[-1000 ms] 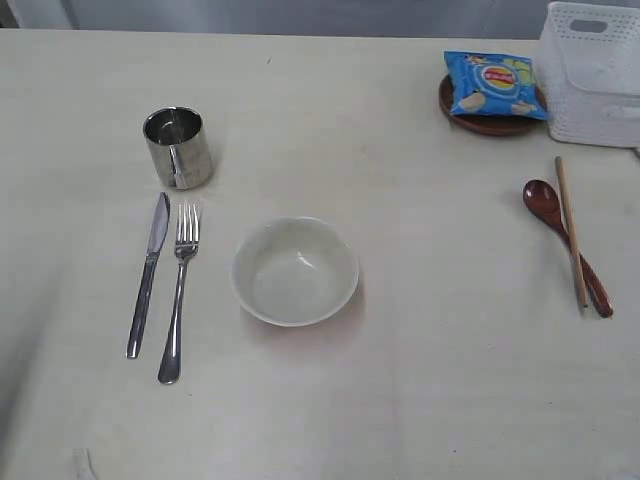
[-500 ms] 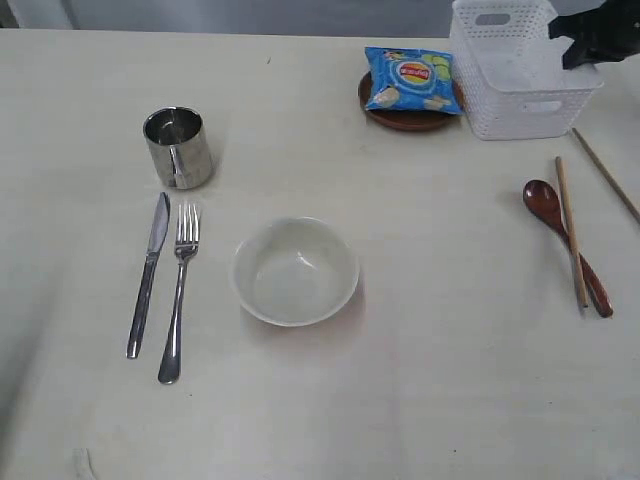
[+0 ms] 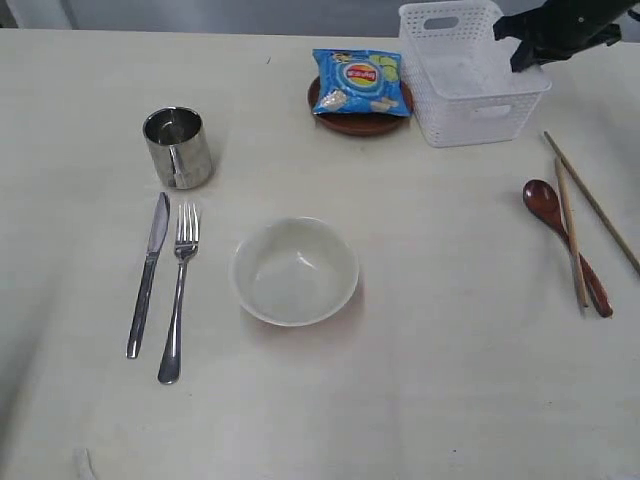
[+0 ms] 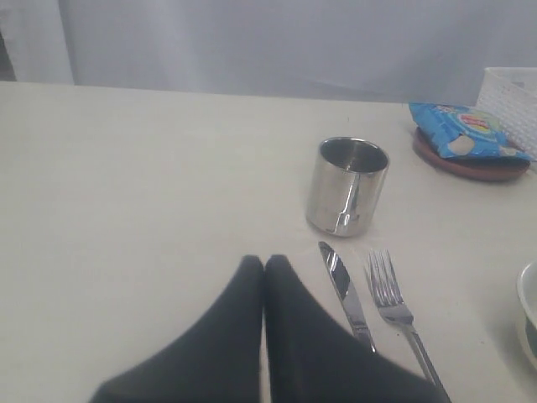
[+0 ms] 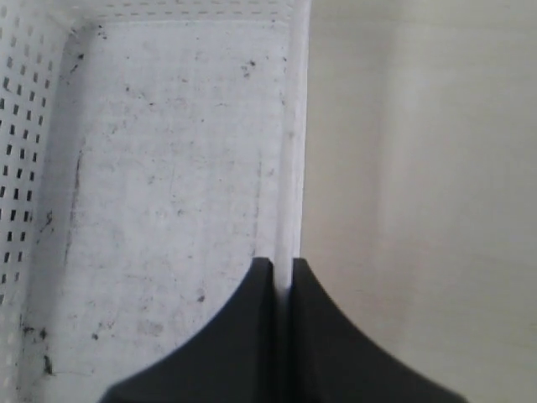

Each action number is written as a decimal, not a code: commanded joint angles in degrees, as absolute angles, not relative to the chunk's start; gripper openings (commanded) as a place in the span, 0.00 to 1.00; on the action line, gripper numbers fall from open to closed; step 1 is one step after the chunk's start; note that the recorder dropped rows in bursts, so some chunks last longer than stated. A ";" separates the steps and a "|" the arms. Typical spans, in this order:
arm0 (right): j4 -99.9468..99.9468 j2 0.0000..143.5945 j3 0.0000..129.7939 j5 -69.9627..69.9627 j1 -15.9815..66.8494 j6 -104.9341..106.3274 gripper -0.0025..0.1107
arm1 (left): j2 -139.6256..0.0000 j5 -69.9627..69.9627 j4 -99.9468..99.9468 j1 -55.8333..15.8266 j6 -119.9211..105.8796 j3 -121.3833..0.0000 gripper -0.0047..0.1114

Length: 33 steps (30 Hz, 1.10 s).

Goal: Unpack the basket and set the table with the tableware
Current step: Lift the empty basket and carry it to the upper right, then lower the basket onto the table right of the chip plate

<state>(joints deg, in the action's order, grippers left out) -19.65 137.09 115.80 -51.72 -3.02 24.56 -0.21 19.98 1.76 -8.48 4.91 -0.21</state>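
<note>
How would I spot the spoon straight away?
Find the white basket at the far right of the table. Nearer the camera from it lie a spoon and two chopsticks. The spoon is the reddish-brown piece with a round scoop; the chopsticks are thin pale sticks.

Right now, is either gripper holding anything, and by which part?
The right gripper grips the basket by its side wall at the rim. The left gripper is shut on nothing.

— Anything extra lying about?
— A blue chip bag [image 3: 360,82], flat, label side up (round red-and-yellow logo in the middle, a bit of green at one corner).
— And behind?
— A plain grey backdrop [image 4: 252,42], faintly folded.
</note>
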 commanded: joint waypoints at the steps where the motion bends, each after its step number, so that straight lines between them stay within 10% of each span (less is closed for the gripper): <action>1: -18.48 137.06 115.83 -54.39 0.30 23.11 0.02 | 0.00 19.85 1.71 -8.75 4.73 0.00 0.04; 33: -3.09 135.01 115.83 -62.34 4.28 5.53 0.02 | 0.00 19.85 1.71 -8.75 4.73 0.00 0.04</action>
